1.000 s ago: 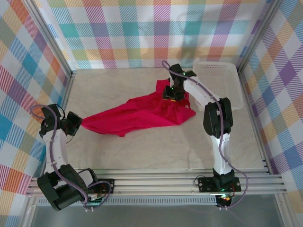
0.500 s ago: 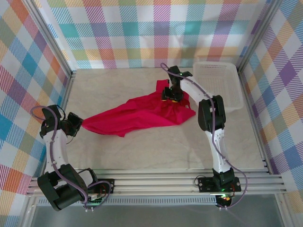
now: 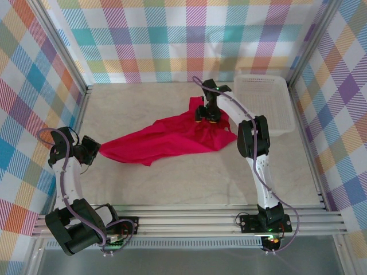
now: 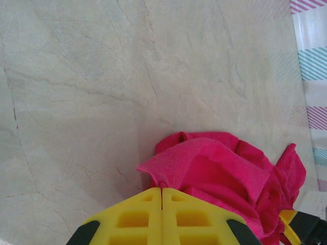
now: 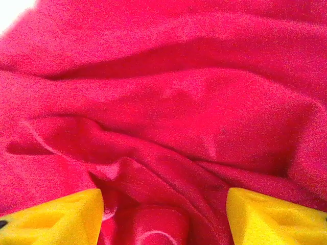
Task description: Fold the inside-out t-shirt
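The inside-out t-shirt is bright red and lies crumpled in a long strip across the tabletop. My left gripper is at its left end, raised well above the table. In the left wrist view its yellow jaws are pressed together on a corner of the t-shirt. My right gripper is at the cloth's far right end, pointing down into it. In the right wrist view its jaws stand wide apart, with loose folds of the t-shirt bulging between them.
A white plastic basket stands at the back right, close to the right arm. Checked cloth walls and metal frame rails enclose the marble-look table.
The right gripper's jaws have spread wider over the cloth, and the right arm's elbow has swung a little left. The left arm and the shirt's left end have stayed put.
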You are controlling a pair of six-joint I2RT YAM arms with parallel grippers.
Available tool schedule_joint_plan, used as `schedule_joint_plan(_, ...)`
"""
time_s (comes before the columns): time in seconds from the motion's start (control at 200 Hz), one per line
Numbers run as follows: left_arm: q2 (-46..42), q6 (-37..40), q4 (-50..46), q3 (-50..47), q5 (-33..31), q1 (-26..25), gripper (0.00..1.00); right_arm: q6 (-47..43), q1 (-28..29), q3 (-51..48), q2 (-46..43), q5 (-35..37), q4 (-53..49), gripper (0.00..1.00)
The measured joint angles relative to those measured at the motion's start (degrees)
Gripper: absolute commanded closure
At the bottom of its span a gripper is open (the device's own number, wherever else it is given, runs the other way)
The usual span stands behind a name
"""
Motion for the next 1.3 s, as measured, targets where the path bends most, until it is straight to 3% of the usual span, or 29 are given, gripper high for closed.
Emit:
schedule_joint_plan(0.12, 0.0, 0.0, 0.2, 0.0, 0.0, 0.0, 1.0, -0.4, 0.0, -3.5, -0.2, 0.1, 0.2, 0.43)
schedule_joint_plan(0.385, 0.0, -0.2, 0.3, 0.0, 0.0, 0.0, 1.0, -0.7, 0.0, -4.5, -1.1, -0.3, 0.5, 0.93)
schedule_joint_plan(0.47, 0.0, -0.2, 0.2, 0.0, 0.0, 0.0, 1.0, -0.7, 0.0, -3.1, -1.1, 0.2, -0.6, 1.0)
schedule_joint_plan(0.705, 0.7, -0.5, -0.5, 3.7, 0.0, 0.0, 1.0, -3.0, 0.0, 7.2, -2.0, 3.1, -7.3, 1.0)
schedule_joint_plan(0.925, 4.4, -2.8, -1.3, 16.9, 1.2, 0.0, 1.0, -4.8, 0.0, 20.7, -8.0, 5.7, -11.1, 1.0)
schedule_joint_plan(1.3, 12.8, -9.6, -1.0, 45.9, 3.8, 0.0, 1.0, -3.9, -2.1, 22.2, -30.8, 4.4, 2.2, 1.0)
